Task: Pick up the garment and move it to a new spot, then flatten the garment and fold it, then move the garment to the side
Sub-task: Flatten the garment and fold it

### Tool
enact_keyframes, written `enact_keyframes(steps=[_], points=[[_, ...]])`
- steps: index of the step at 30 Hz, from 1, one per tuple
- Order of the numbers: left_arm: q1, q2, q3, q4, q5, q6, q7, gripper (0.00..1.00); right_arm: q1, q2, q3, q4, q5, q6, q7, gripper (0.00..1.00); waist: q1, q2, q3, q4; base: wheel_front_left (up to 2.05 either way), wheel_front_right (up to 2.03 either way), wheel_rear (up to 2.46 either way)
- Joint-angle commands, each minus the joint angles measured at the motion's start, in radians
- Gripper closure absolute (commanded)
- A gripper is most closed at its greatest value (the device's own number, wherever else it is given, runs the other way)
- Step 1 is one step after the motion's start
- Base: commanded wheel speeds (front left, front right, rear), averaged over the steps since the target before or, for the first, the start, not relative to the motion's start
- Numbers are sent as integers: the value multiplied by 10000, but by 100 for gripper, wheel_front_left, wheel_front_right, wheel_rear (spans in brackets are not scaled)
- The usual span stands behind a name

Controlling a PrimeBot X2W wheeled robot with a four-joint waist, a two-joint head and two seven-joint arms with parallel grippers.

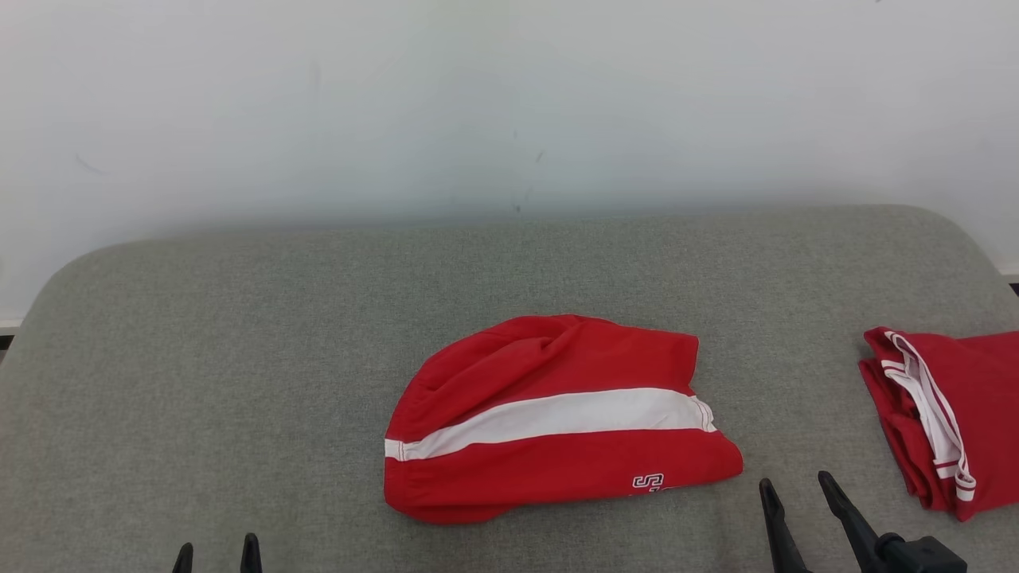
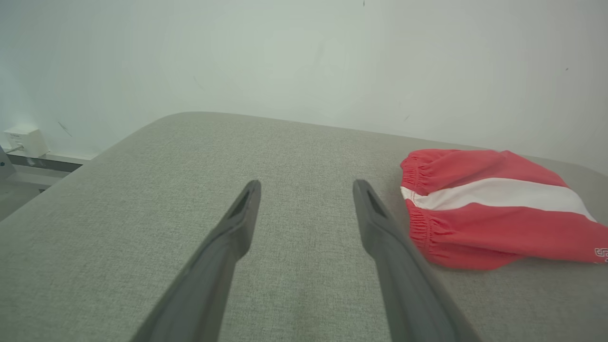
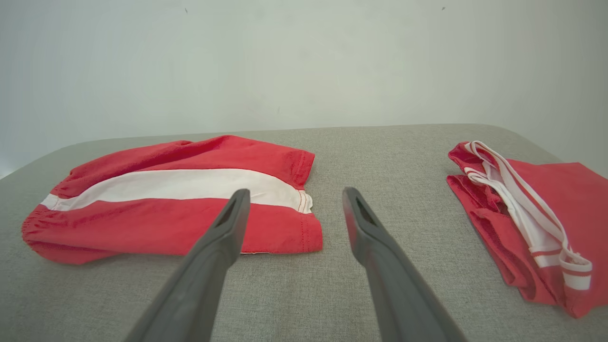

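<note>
The garment point(image 1: 557, 418) is a pair of red shorts with a broad white stripe, lying folded in the middle of the grey padded table point(image 1: 239, 334). The left wrist view has it point(image 2: 494, 209) at the right, the right wrist view point(image 3: 175, 199) at the left. My left gripper point(image 1: 216, 551) stands open at the bottom left, well apart from the shorts, its fingers point(image 2: 237, 223) over bare cloth. My right gripper point(image 1: 796, 485) is open near the garment's lower right corner, holding nothing; one of its fingers point(image 3: 223, 232) overlaps the shorts' hem in the right wrist view.
A second red garment with white-trimmed straps point(image 1: 947, 414) lies folded at the table's right edge, also in the right wrist view point(image 3: 527, 223). A white wall point(image 1: 509, 103) rises behind the table. A wall socket point(image 2: 21, 140) sits low at the left.
</note>
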Motion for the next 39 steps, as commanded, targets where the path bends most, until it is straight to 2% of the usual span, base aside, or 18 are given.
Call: enact_keyframes(steps=[1,12,23,33,39], points=[[117,-35,14,40,69,-6,-28,0,51,-65,-59,20,-67,-27,-4,0,1,0,3,-7,0,0,0],[-45,183,-212,260,-53,-2,-28,0,141,128,-250,5,-165,-27,-25,0,1,0,26,-50,0,0,0],[-136,164,-482,441,-88,-4,-29,0,80,281,-121,134,-122,-27,-142,0,1,0,46,-67,0,0,0],[-327,339,-712,804,-247,-4,-29,0,-35,173,-149,77,-96,-27,-91,0,1,0,139,-72,0,0,0],[-919,549,-1229,1449,-576,-5,-29,0,-366,50,-342,47,24,-27,412,0,1,0,265,-74,0,0,0]])
